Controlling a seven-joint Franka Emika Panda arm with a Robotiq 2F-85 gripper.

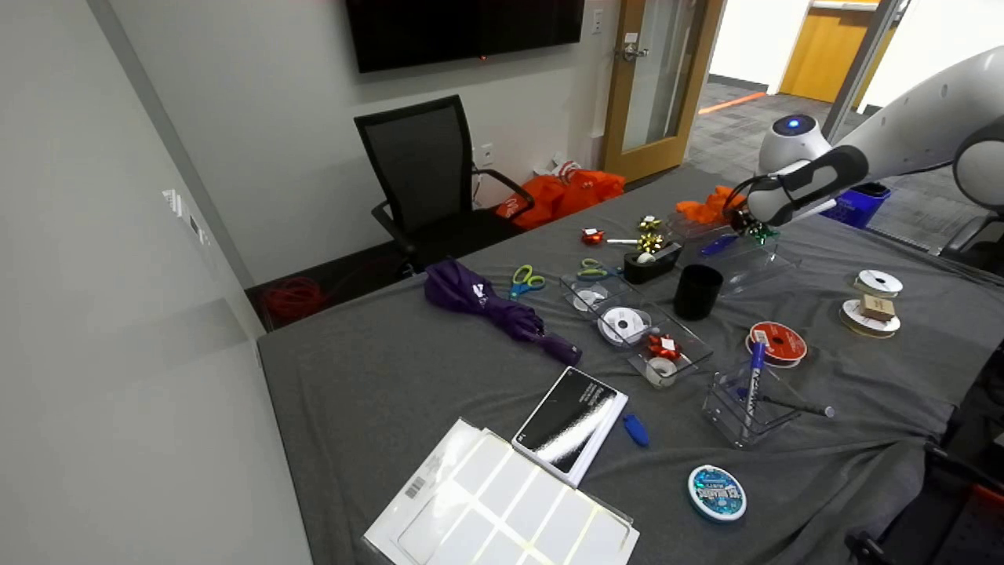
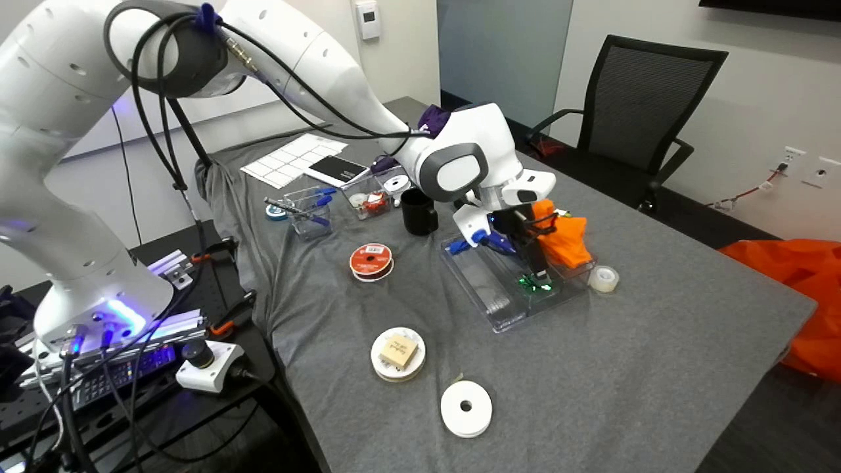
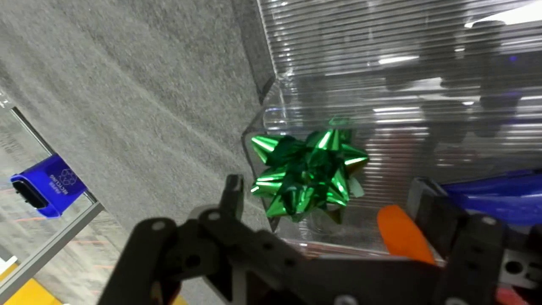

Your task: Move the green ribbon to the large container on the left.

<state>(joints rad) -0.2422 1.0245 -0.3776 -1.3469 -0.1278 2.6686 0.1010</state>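
Wrist view: down at a slant onto the green ribbon (image 3: 311,173), a shiny foil bow, lying in a narrow clear section (image 3: 391,156) close against its end wall. Just beside that, a large clear tray (image 3: 338,46) with ribbed floor; cannot tell whether one moulded piece or two set together.

Above, a dark gripper (image 3: 329,188) with fingers (image 3: 234,199) spread wide, one seen to either side of the green ribbon; cannot tell whether touching. Next to the right-hand finger in that view, a blue object (image 3: 504,197), partly hidden.

In an exterior view, an arm (image 2: 328,72) upright from a lit base (image 2: 98,295), folded at a high elbow, then sloping long and downward over a grey-covered table (image 2: 624,368). Wrist turned down beyond the forearm, fingers pointing downward at a slight slant, one tip right at the green ribbon. Also in an exterior view, that same forearm (image 1: 925,125) slanting down from the right edge, low over one end of the table.

Close by the gripper in both exterior views, orange cloth (image 2: 568,240). Near the large clear tray, a black mug (image 2: 419,211); farther off, a red ribbon spool (image 2: 371,259), a white spool (image 2: 466,420), and a tagged spool (image 2: 384,374) with a small brown card (image 2: 399,350) on top.

Well apart, toward the table's other end in an exterior view: purple umbrella (image 1: 502,310), black-topped box (image 1: 569,420) next to a white gridded sheet (image 1: 502,502), blue marker (image 1: 753,384) leaning in a clear box (image 1: 725,420), round blue tin (image 1: 717,493).
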